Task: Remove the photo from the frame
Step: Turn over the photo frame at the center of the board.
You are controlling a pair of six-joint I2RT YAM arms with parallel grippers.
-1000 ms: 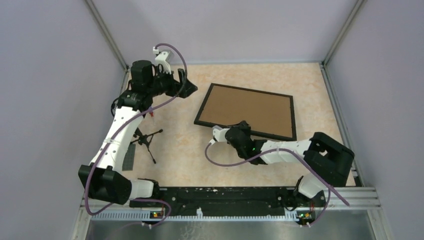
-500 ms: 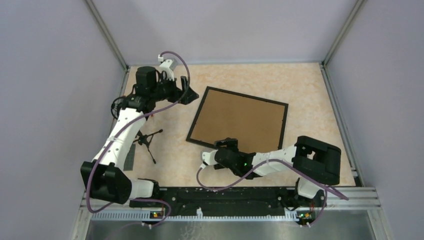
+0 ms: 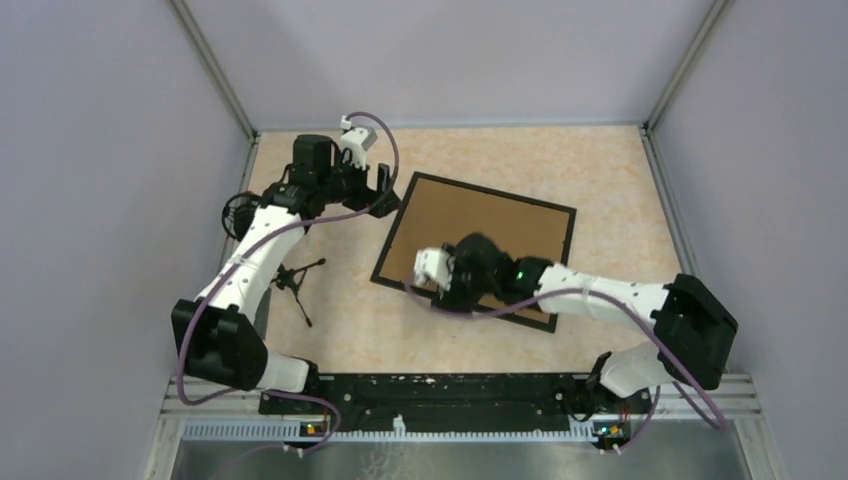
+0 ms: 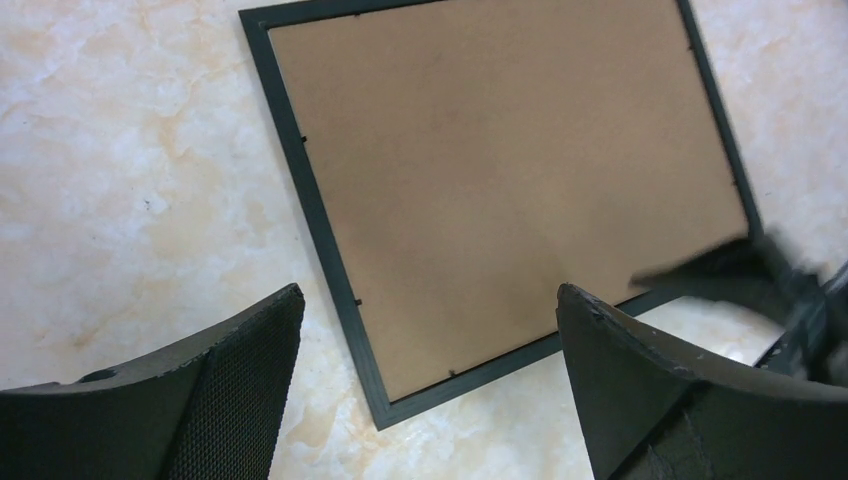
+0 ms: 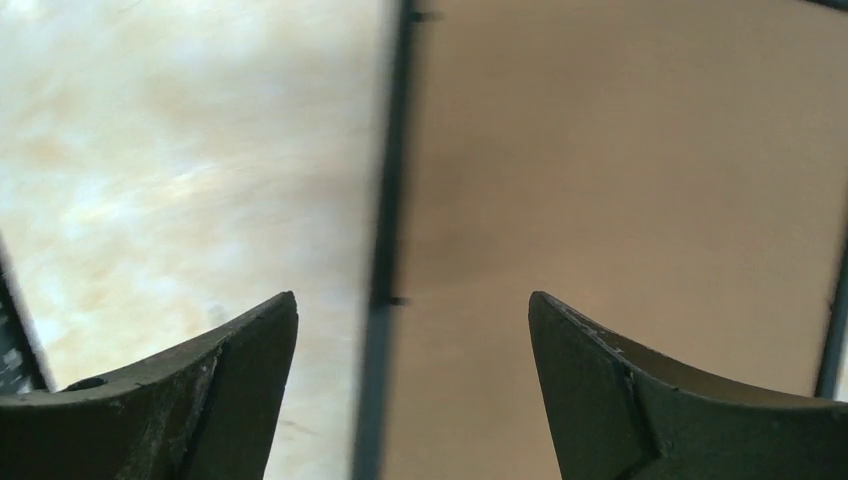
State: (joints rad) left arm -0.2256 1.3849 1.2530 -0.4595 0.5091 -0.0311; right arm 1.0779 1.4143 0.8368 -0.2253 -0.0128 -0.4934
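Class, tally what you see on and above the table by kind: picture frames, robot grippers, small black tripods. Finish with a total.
Picture frame, brown back up: 1
Grippers, left gripper and right gripper, both open: 2
Small black tripod: 1
Total: 4

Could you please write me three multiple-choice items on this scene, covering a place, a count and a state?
1. The right hand hovers over: A the edge of the frame; B the table's far corner; C the left arm.
2. Open hands: A none; B one; C two.
3. The frame lies: A brown back up; B glass up; C on edge.
Key: A, its wrist view shows the black edge below; C, the left hand and right both gape; A, brown board shows.
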